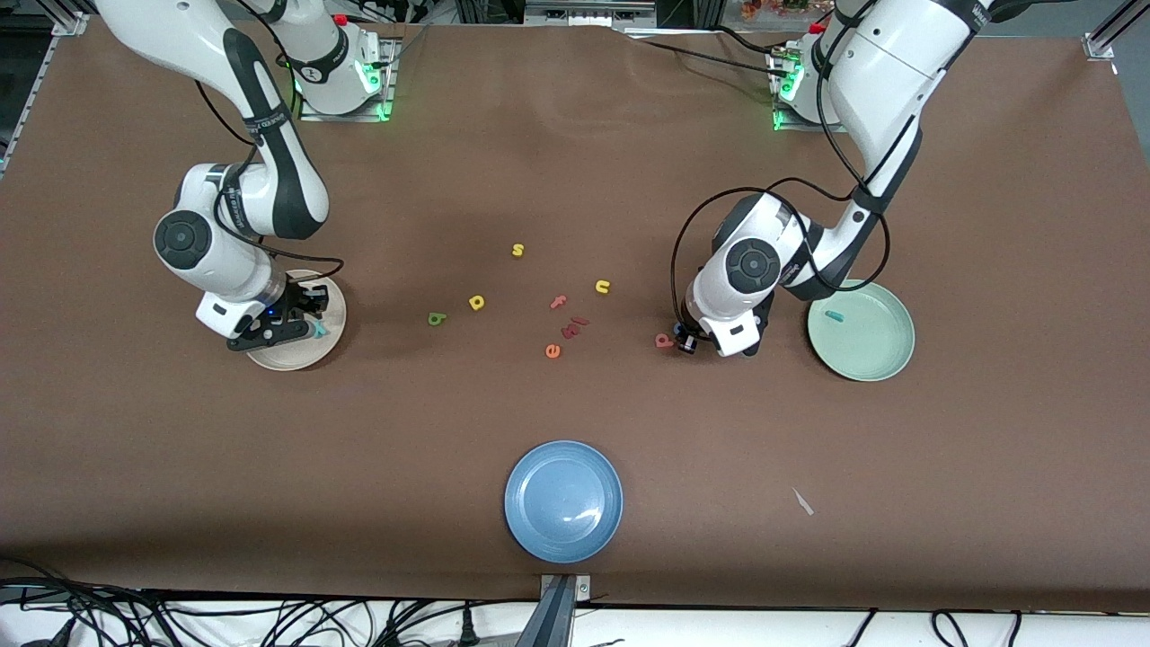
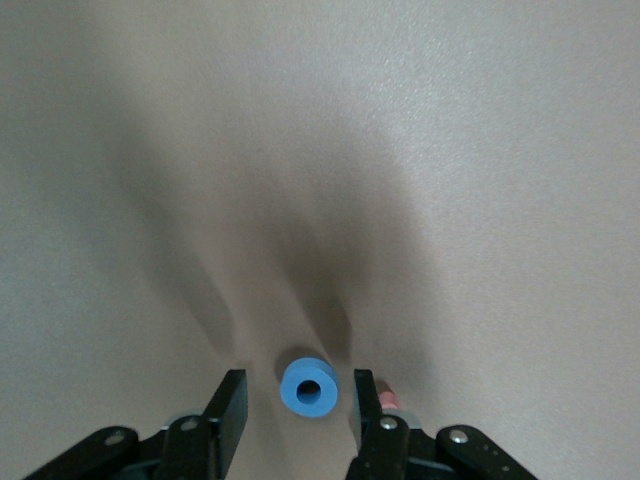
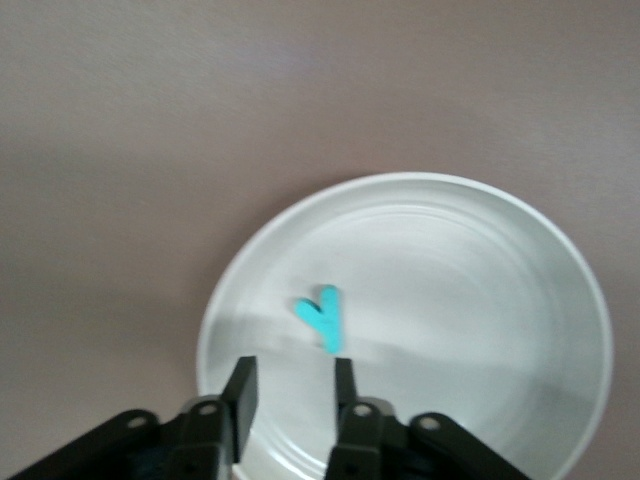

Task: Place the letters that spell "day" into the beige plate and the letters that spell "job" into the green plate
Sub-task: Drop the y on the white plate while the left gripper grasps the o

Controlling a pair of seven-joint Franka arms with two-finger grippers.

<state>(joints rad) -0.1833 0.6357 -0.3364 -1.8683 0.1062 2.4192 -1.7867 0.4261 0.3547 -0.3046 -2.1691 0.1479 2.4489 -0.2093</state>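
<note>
Left gripper [image 2: 296, 412] is down at the table with its jaws a little apart around the blue ring [image 2: 307, 388], the pink letter [image 1: 664, 340] just beside it; not pinched yet by the look of it. I'd squeeze square, then carry it to the green plate [image 1: 885, 364]. Right gripper [image 3: 290, 400] hangs over the beige plate [image 3: 560, 300], jaws slightly apart, empty, teal y [image 3: 323, 317] lying inside

The beige plate [image 1: 305, 358] is half covered by the right gripper [image 1: 310, 325]; the pink-red letter [image 2: 391, 400] is mostly hidden beside the blue ring [image 2: 307, 388].
</note>
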